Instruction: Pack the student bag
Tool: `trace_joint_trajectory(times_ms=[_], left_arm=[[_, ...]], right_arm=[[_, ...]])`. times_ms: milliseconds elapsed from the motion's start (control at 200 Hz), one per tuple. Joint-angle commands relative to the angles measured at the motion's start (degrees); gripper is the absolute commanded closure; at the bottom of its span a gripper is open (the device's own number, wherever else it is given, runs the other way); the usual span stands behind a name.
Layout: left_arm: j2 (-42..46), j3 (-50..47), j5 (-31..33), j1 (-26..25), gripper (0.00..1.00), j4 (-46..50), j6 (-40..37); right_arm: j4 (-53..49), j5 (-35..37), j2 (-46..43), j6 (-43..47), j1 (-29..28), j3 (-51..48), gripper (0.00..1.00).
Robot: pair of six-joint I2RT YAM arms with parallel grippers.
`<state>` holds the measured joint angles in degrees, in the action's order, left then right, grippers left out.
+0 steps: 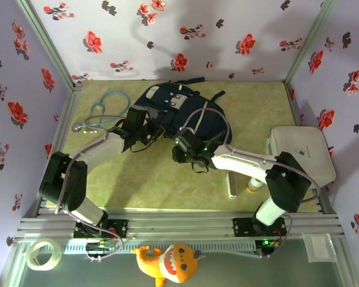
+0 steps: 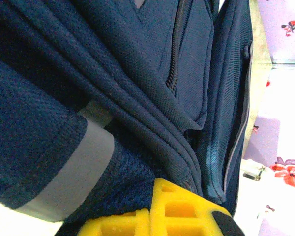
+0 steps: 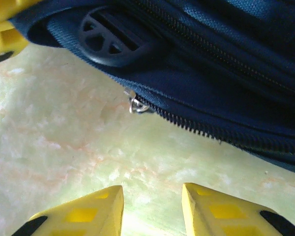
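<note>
Spread apart, the right claw (image 3: 151, 191) hovers over the table (image 3: 64, 147) with nothing between its fingers, just short of the zipper pull (image 3: 136, 104). Farther left, I read the left claw (image 1: 148, 129) as pressed together against the student bag (image 1: 179, 107), which lies mid-table toward the far wall.

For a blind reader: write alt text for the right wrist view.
The zippered edge of a navy bag lies on a green table, its metal zipper pull near a black buckle. Below, the open gripper holds nothing.
</note>
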<state>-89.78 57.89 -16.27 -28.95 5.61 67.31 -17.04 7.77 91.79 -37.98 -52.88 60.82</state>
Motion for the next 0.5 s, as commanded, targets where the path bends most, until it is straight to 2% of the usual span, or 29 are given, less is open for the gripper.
trace_joint_trajectory(times_ms=[0, 260, 495], left_arm=[[0.97, 3.63, -2.35, -0.89, 1.00, -3.95, -1.04], [1.20, 4.16, -2.49, -1.36, 1.00, -3.67, -0.45], [1.64, 5.06, -2.53, -1.40, 1.00, -2.79, -0.86]], right_arm=[[3.11, 2.71, 1.80, -1.28, -0.01, 3.03, 0.65], [2.89, 8.46, 4.50, -1.13, 0.09, 7.03, 0.71], [-0.23, 11.04, 6.49, -3.71, 0.41, 8.97, 0.72]])
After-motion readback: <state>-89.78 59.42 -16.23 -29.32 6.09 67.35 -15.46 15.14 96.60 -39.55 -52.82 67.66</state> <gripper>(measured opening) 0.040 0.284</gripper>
